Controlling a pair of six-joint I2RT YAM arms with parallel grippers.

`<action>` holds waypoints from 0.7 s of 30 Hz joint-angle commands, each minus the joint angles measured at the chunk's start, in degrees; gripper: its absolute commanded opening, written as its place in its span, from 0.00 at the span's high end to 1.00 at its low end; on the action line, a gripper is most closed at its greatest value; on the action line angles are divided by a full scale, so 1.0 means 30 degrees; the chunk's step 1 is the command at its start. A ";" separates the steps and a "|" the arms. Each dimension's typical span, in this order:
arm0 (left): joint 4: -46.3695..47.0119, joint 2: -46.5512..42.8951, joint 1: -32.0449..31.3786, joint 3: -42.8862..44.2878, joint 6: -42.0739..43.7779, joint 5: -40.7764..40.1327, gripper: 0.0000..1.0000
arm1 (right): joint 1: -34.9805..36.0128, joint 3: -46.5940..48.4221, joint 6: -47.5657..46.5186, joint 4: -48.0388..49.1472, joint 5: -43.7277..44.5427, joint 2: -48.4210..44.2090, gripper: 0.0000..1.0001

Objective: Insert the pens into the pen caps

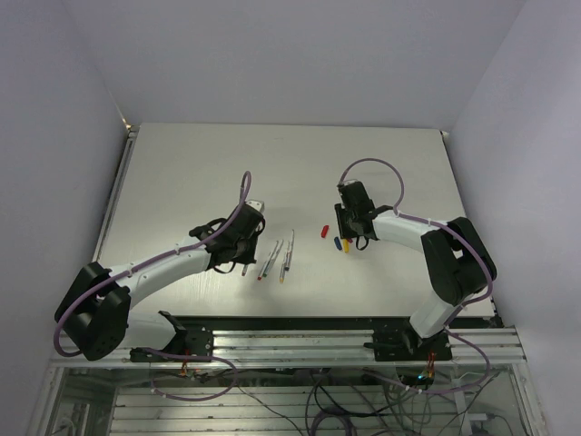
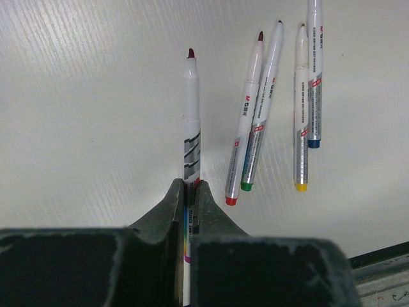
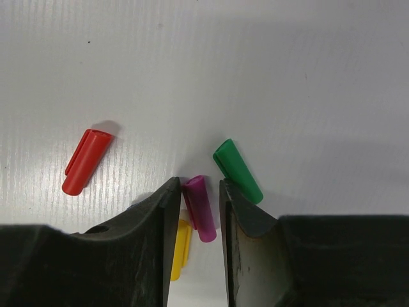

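Crowding is your main worry. From the top camera, the left end effector (image 1: 240,256) sits left of the middle of the bench (image 1: 182,173), toward its near edge, with the loose pens (image 1: 272,259) just beside it. The right end effector (image 1: 349,234) hangs over the caps (image 1: 324,231), right of the middle.

In the left wrist view, that end effector (image 2: 188,185) is clamped on the magenta pen (image 2: 190,121), tip pointing away from it. It grips low on the barrel, so the long free end could swing or slip when you press it into a cap. Four other pens (image 2: 300,109) lie on the bench to the right, apart from it.

In the right wrist view, the end effector (image 3: 198,184) is open and straddles the magenta cap (image 3: 199,208), with narrow gaps either side. The yellow cap (image 3: 181,249) seems to lie against that cap. The green cap (image 3: 238,171) lies just outside the end effector on the view's right, so closing could nudge or pinch either one. The red cap (image 3: 86,161) lies well apart.
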 commanded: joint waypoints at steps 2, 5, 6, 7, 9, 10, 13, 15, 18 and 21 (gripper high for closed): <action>-0.0141 -0.0081 -0.0085 0.0147 -0.0126 -0.0264 0.93 | -0.0027 -0.0186 0.0187 -0.0190 0.0083 0.0635 0.70; -0.0137 -0.0055 -0.0082 0.0133 -0.0106 -0.0306 0.93 | -0.0025 -0.0117 0.0263 -0.0390 -0.0174 0.0646 0.74; -0.0156 -0.0061 -0.0091 0.0124 -0.0115 -0.0326 0.93 | -0.0010 -0.0078 0.0317 -0.0490 -0.0248 0.0648 0.75; -0.0158 -0.0062 -0.0085 0.0119 -0.0112 -0.0354 0.93 | -0.0012 -0.0022 0.0379 -0.0627 -0.0331 0.0662 0.77; -0.0162 -0.0089 -0.0078 0.0132 -0.0089 -0.0410 0.93 | -0.0008 0.0065 0.0521 -0.0930 -0.0538 0.0637 0.86; -0.0159 -0.0066 -0.0091 0.0146 -0.0010 -0.0416 0.93 | -0.0011 0.0161 0.0605 -0.1117 -0.0572 0.0661 0.93; -0.0067 -0.0005 -0.0071 0.0163 0.0217 -0.0523 0.93 | -0.0008 0.0465 0.0754 -0.1639 -0.0730 0.0641 1.00; 0.0125 0.0037 -0.0070 0.0123 0.0308 -0.0519 0.93 | -0.0008 0.0565 0.0869 -0.1599 -0.0547 0.0432 1.00; 0.0440 0.0069 -0.0077 0.0147 0.0357 -0.0703 0.93 | -0.0008 0.0931 0.0921 -0.1410 0.0038 0.0056 1.00; 0.1006 -0.0012 -0.0074 0.0121 0.0476 -0.0744 0.93 | -0.0008 0.1688 0.0674 -0.1299 0.0702 -0.0485 1.00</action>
